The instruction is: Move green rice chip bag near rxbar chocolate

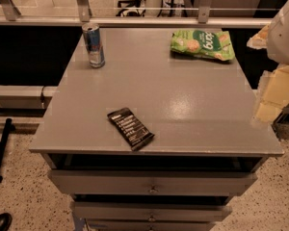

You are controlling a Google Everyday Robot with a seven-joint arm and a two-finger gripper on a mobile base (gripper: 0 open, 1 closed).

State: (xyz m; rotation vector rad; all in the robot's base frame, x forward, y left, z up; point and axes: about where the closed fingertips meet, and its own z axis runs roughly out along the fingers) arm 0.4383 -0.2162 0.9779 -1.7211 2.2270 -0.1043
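One arm (285, 30) beside table (183, 109) | gripper (273, 94) right of green rice chip bag (202, 44) | jaws: open

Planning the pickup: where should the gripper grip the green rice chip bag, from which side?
Probably pinch the green rice chip bag from above across its narrow depth, mid-length: it lies flat, long side left-right, at the far right of the table. The gripper hangs off the right edge.

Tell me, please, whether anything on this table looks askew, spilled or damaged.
Nothing is spilled or damaged. The rxbar chocolate lies askew near the front edge; the green rice chip bag lies flat at the far right, the can stands upright. The gripper hangs beside the table's right edge.
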